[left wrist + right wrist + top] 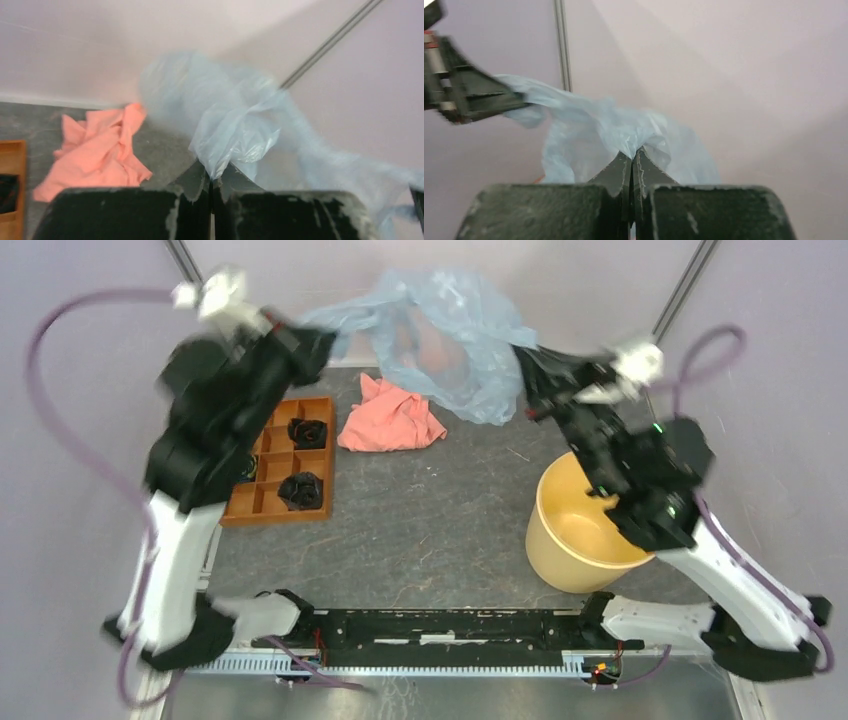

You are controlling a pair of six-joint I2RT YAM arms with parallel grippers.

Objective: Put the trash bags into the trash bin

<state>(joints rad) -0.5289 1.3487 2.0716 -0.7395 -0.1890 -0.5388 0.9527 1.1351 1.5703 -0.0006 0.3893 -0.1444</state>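
**Trash bag held aloft between both grippers, not yet over the bin**

**Top external view.** I hold the trash bag (440,330) spread in the air at the far end of the table (430,530). My left gripper (325,335) pinches its left end and my right gripper (522,352) its right edge. Both arms are raised and reach forward, wrists turned inward toward each other. The bag's slack belly hangs above the salmon-pink cloth (392,418), and I cannot tell whether they touch. The trash bin (545,530) stands well apart, at the near right, with my right forearm crossing over its mouth. The likely faults are these: the forearm blocks the opening or nudges the bin as I swing across, or the film drapes over the rim instead of dropping in. The orange compartmented tray (262,502) lies below my left arm.

**Left wrist view.** My left gripper (212,176) is closed tight on a gathered fold of the bag (235,130), jaws meeting with film between them. The cloth (97,155) lies below and to one side. If my arms draw further apart, this thin film may tear or slide out of the pinch.

**Right wrist view.** My right gripper (631,160) is likewise clamped on a small peak of the bag (589,130). So little material is caught that it could slip free, and the bag would then swing from one arm only.
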